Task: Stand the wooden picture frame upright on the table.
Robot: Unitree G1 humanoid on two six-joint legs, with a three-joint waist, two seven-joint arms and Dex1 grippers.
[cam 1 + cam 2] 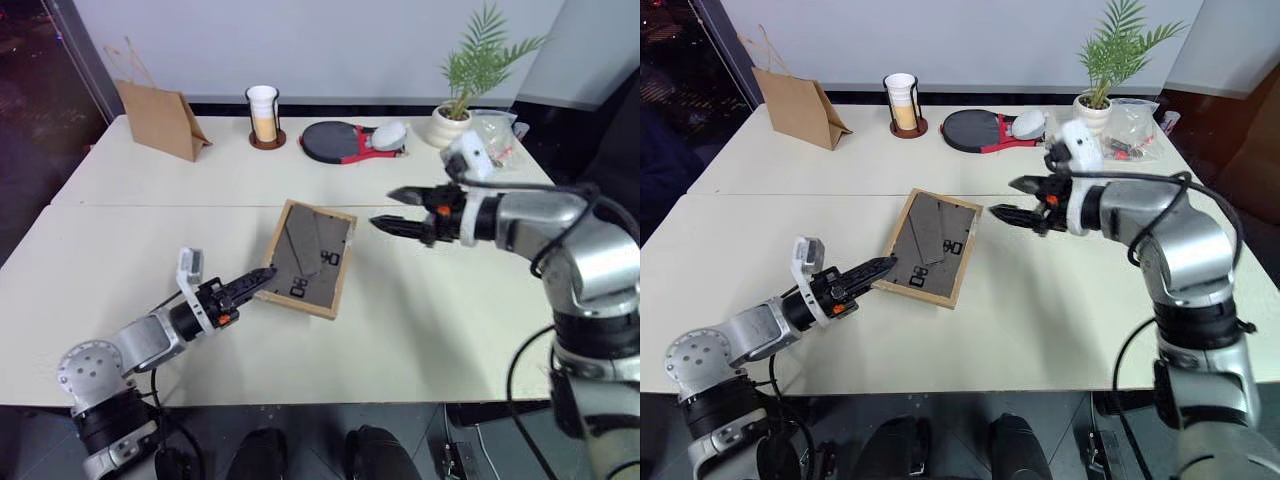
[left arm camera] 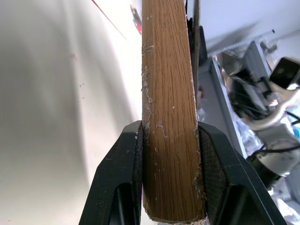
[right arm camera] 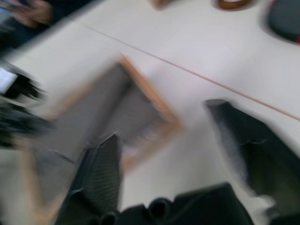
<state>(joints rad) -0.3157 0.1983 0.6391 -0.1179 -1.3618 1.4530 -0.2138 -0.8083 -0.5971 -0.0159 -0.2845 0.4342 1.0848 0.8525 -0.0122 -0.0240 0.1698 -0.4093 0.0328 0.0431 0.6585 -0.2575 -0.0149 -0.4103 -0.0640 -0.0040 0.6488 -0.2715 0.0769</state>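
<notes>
The wooden picture frame (image 1: 310,258) is near the middle of the table (image 1: 450,310), dark grey back and stand flap facing up. My left gripper (image 1: 262,277) is shut on the frame's near-left edge. In the left wrist view the light wood rail (image 2: 168,93) is pinched between the two black fingers (image 2: 119,178). My right gripper (image 1: 395,210) hangs open above the table just right of the frame's far corner, not touching it. The right wrist view looks down on the frame (image 3: 103,126) between the spread fingers (image 3: 101,178).
Along the table's far side stand a brown paper bag (image 1: 160,118), a cup in a dark holder (image 1: 263,115), a black and red paddle (image 1: 335,142), a potted plant (image 1: 452,120) and a clear plastic bag (image 1: 497,132). A seam (image 1: 150,206) crosses the tabletop.
</notes>
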